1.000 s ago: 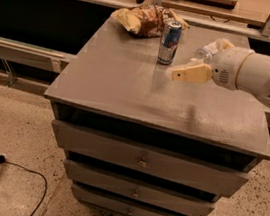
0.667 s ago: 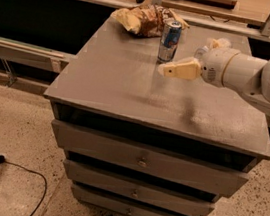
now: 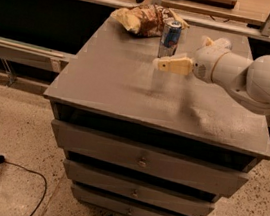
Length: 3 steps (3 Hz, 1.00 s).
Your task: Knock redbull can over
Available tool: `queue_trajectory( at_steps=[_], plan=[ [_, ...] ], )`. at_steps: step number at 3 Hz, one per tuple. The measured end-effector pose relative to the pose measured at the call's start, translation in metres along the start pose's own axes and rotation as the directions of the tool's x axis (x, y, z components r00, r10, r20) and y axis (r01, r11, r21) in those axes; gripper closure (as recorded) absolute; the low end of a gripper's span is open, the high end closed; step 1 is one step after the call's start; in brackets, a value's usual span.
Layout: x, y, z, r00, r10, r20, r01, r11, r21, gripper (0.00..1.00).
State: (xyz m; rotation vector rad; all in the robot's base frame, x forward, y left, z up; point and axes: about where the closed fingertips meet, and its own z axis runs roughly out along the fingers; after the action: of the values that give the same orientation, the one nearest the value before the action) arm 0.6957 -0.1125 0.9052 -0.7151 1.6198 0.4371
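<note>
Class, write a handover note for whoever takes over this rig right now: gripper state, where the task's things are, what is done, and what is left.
Gripper: held above the drawer cabinet's top, reaching in from the right, tip just in front of the can's base. Contact cannot be told.
Redbull can: upright near the back edge, beside the snack bag.
Done: approach to the can.
Left: the knock itself; the can is not yet tipped. A sideways push would likely topple it.
</note>
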Motion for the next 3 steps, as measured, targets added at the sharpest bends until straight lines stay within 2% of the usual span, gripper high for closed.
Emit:
queue_trajectory(
  at_steps=[1, 2, 3],
  plan=[
    [-0.001, -0.015, 0.032, 1.000, 0.016, 0.021, -0.017, 0.9996, 0.022, 0.00],
    [0.003, -0.022, 0.051, 0.999, 0.034, 0.027, -0.035, 0.9989, 0.032, 0.00],
    [0.016, -0.031, 0.066, 0.997, 0.069, 0.023, -0.070, 0.9965, 0.045, 0.00]
  ],
)
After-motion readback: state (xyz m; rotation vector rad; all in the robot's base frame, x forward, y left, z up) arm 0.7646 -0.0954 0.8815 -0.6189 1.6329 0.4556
